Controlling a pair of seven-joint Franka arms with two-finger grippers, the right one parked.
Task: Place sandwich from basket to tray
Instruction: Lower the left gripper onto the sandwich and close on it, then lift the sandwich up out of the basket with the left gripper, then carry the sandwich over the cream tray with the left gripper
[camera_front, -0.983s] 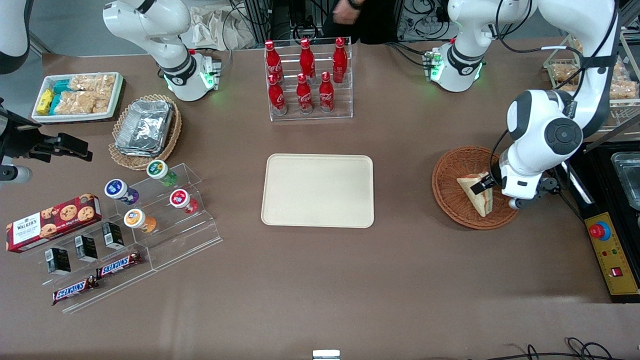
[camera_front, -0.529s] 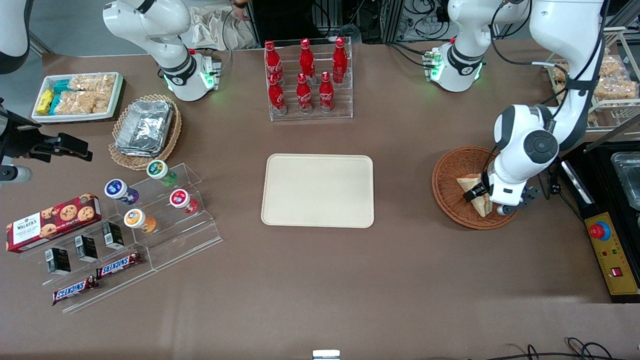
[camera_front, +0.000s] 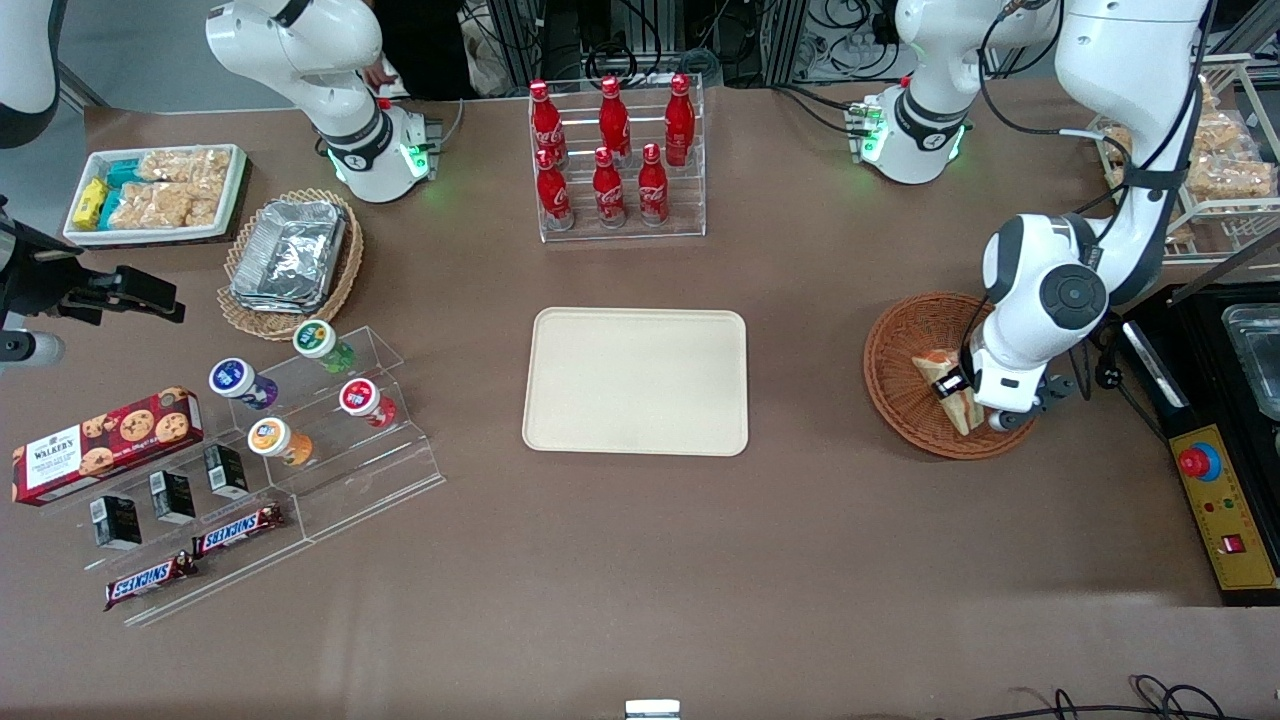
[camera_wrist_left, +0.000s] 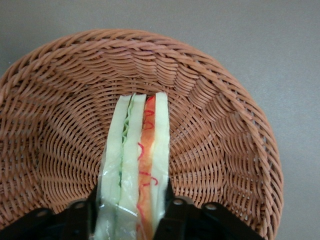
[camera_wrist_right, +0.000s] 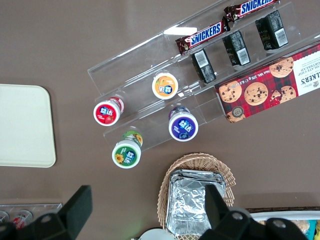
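Observation:
The sandwich (camera_front: 961, 411), a pale bread wedge with green and red-orange filling, lies in the round reddish-brown basket (camera_front: 898, 352) toward the working arm's end of the table. My gripper (camera_front: 953, 389) is down inside the basket, shut on the sandwich. In the left wrist view the sandwich (camera_wrist_left: 137, 145) stands cut edge up, and a black finger (camera_wrist_left: 176, 216) presses each side of its clear wrap; the gripper (camera_wrist_left: 131, 216) sits low over the basket (camera_wrist_left: 60, 125) weave. The cream-beige tray (camera_front: 635, 380) lies bare at mid-table.
A rack of red cola bottles (camera_front: 612, 150) stands farther from the front camera than the tray. A black control box (camera_front: 1215, 480) borders the basket at the table's end. Toward the parked arm's end are a foil-container basket (camera_front: 290, 260), yoghurt cups (camera_front: 300, 390) and snack bars (camera_front: 150, 580).
The working arm lowered its wrist over the basket. The gripper moved straight down onto the sandwich and now grips it. The sandwich has stayed in the basket.

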